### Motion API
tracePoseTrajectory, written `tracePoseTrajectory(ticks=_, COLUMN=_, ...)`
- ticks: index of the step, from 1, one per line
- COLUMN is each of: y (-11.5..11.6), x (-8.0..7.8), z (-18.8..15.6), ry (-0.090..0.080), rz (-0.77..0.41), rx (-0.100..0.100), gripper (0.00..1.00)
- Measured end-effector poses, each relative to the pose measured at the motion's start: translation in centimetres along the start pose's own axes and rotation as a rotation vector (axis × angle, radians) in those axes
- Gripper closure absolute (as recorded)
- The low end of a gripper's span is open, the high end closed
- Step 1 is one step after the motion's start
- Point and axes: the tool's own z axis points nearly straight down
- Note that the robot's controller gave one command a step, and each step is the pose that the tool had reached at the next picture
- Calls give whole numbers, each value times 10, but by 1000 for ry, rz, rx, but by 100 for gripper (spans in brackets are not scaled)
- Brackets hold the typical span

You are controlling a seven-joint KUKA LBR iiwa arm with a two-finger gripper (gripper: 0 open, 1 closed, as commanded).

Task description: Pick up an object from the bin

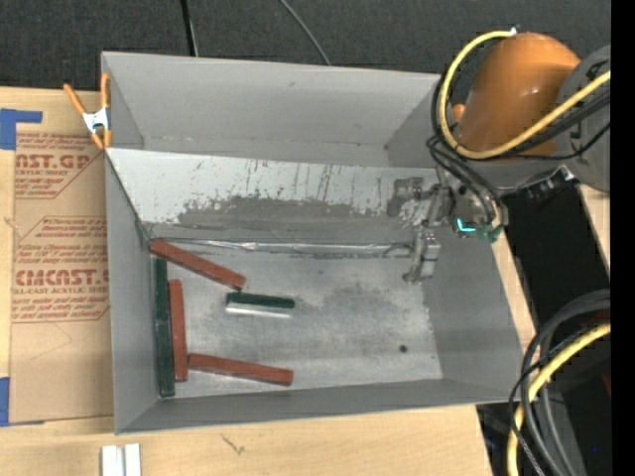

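Hand (425, 258) was seen low by the bin (298, 97) wall, nothing seen held. Whether it was open or closed couldn't be told. Nearest obj. to the hand was a short dark-green bar (260, 305), flat on bare floor, well apart from it. Farther off, red-brown bars (195, 263) and a long green one (162, 335) were bunched by the opposite wall. Short bar was judged easiest: approach to be made from above, grip set across its narrow width, centred.
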Motion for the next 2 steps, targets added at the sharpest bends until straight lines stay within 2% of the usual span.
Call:
tracePoseTrajectory(ticks=1, y=0, x=-1, z=-5, ry=-8, rz=-1, rx=1, gripper=0)
tracePoseTrajectory(ticks=2, y=47, x=13, z=31, ry=-12, rz=23, rx=1, gripper=0)
